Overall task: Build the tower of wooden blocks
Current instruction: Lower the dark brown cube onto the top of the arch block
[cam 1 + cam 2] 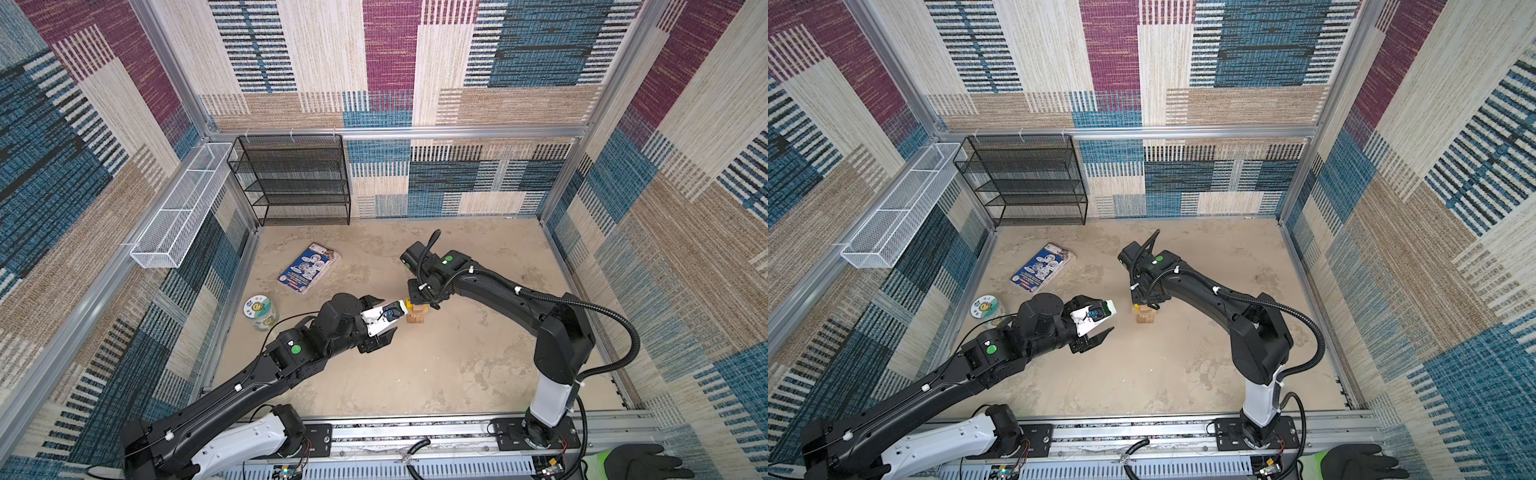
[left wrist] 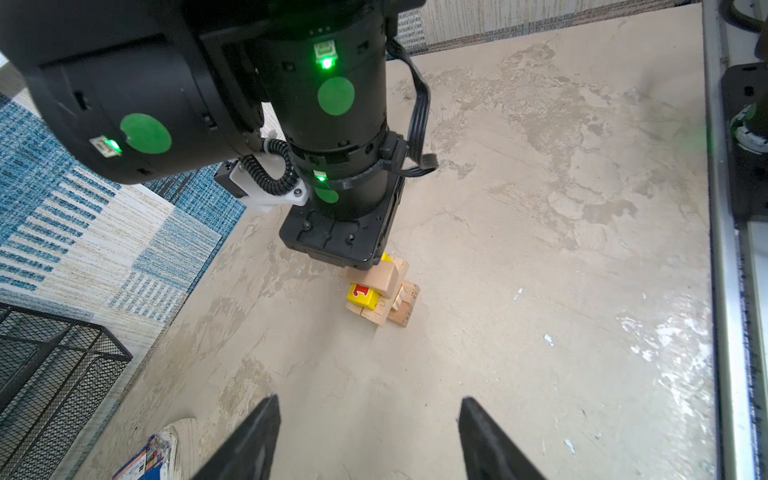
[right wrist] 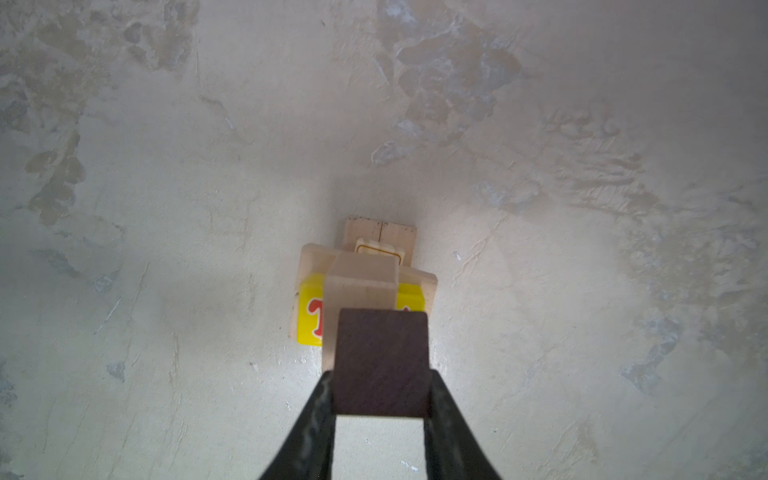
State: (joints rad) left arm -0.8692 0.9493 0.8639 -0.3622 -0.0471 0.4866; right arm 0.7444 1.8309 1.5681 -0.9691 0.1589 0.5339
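Tower location: the wood block tower (image 1: 417,314) stands on the desk (image 1: 415,374) near its middle, between the two arms in both top views. Its lower layers are pale wooden bars laid crosswise. A yellow cube (image 2: 363,296) with a red letter sits on one side of the stack, and a pale bar (image 3: 360,282) lies across the top.

Right arm: the wrist is directly above the tower and points straight down. The right fingers (image 3: 316,424) are clamped on a dark brown cube (image 3: 381,361), one finger against each opposite face. The cube is over the near end of the pale bar. It cannot be told whether the cube touches the bar.

Left arm: the left fingers (image 2: 257,432) are spread wide with nothing between them. They are aimed at the tower from well above and to the left of it and touch no block.

Other items on the desk:
- A blue printed packet (image 1: 308,268) lies flat, well apart from the tower, toward the back left.
- A round white printed tub (image 1: 259,311) is near the left edge.
- A black mesh rack (image 1: 295,178) stands in the back left corner.
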